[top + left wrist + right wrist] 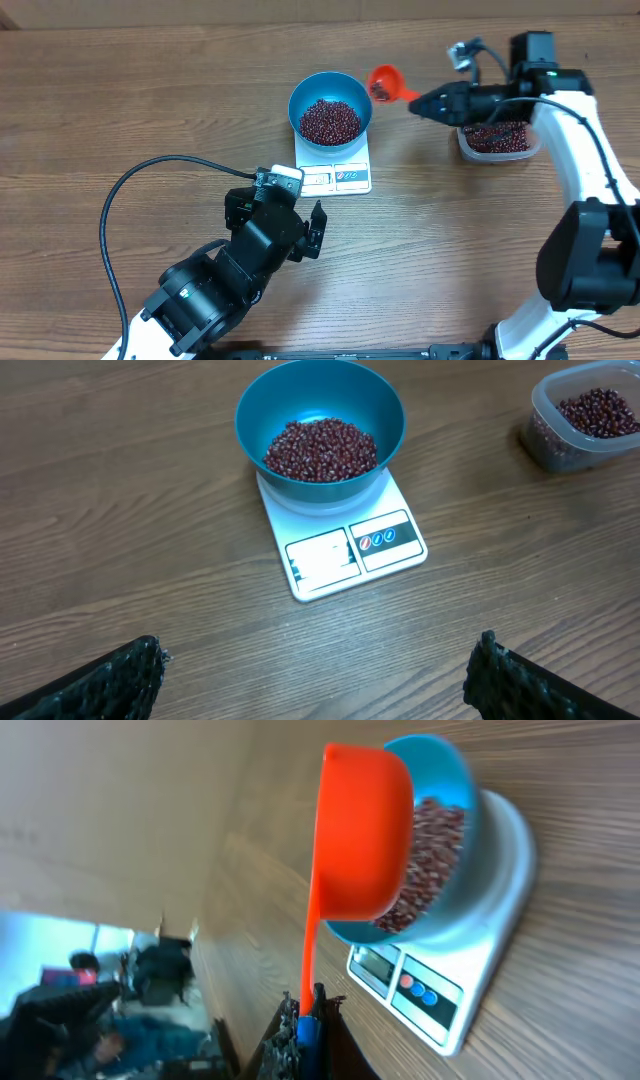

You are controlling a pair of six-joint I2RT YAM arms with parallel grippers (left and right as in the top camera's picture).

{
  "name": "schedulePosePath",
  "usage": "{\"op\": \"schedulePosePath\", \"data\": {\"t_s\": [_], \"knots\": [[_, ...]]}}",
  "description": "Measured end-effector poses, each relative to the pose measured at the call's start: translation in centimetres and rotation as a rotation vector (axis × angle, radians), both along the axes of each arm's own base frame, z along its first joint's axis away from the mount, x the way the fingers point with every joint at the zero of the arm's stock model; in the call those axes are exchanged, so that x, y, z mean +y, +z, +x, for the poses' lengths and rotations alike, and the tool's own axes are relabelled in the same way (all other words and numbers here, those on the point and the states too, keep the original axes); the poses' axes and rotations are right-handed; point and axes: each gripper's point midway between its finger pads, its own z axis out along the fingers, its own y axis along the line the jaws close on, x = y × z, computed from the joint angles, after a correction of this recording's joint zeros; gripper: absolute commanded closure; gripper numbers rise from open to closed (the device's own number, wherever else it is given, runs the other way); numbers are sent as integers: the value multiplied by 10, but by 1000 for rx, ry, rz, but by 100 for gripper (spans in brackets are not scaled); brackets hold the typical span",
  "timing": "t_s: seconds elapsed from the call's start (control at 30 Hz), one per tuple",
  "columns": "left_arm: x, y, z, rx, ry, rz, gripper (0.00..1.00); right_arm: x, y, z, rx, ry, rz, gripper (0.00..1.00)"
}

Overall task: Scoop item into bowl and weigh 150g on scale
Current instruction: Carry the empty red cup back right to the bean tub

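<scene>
The right gripper [414,102] is clamped on the orange scoop [384,82] beside the blue bowl [297,100] of beans [330,120] on the scale [335,178]; the left gripper [318,652] hangs wide open, empty.

Beans [330,121] lie in the bowl [294,108], bowl on the scale [335,178] — the tub [500,155] stands well to the right, scoop [383,82] between them

Bare table [150,100] is lying open left of the scale [335,178]; to its right, the scoop [385,82] (held by the right gripper [418,102]) is seemingly crowding the bowl [330,105] rim.
</scene>
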Motion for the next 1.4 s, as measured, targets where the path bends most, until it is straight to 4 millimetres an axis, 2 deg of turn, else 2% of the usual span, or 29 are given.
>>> {"op": "schedulePosePath", "data": {"t_s": [0.23,0.63,0.87,1.17,1.4], "knots": [[0,0,0,0,0,0,0,-48,-2,2,46,-112,13,96],[0,0,0,0,0,0,0,-109,-3,-8,86,-242,11,96],[0,0,0,0,0,0,1,-127,6,-21,83,-287,-35,96],[0,0,0,0,0,0,0,-147,7,-35,94,-340,-159,96],[0,0,0,0,0,0,0,-166,-7,-40,128,-379,-272,96]]}}
